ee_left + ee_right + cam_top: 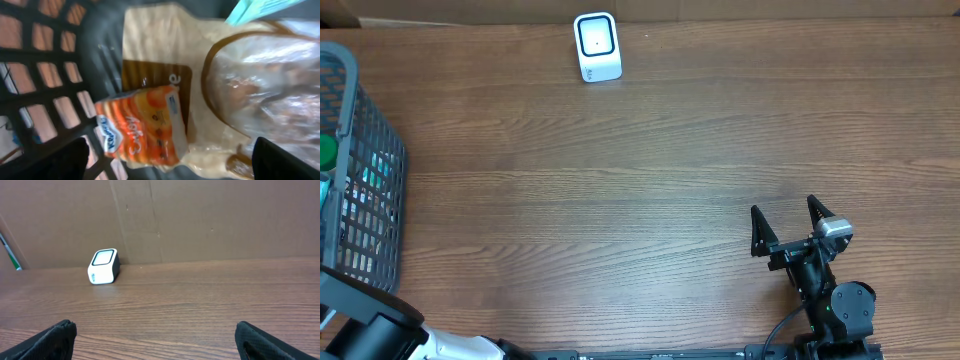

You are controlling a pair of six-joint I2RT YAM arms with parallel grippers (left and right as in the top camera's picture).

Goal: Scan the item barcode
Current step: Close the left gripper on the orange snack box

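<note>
Packet [142, 125] is lying in the basket [45, 75] on a slick bag [155, 45], left gripper [172, 162] spread wide just over it, right gripper [784, 208] open too and far from the basket, so a sloppy close could snag the bag or clip the basket wall.

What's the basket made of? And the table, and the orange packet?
Basket: likely hard plastic, dark matte grid of bars. Table: wood or wood-look laminate, brown grain lines. Orange packet: thin glossy plastic film, crinkled with shiny glints.

The packet [145, 127] is orange, the bag [156, 50] cream and brown — the scanner [597, 46] white.
</note>
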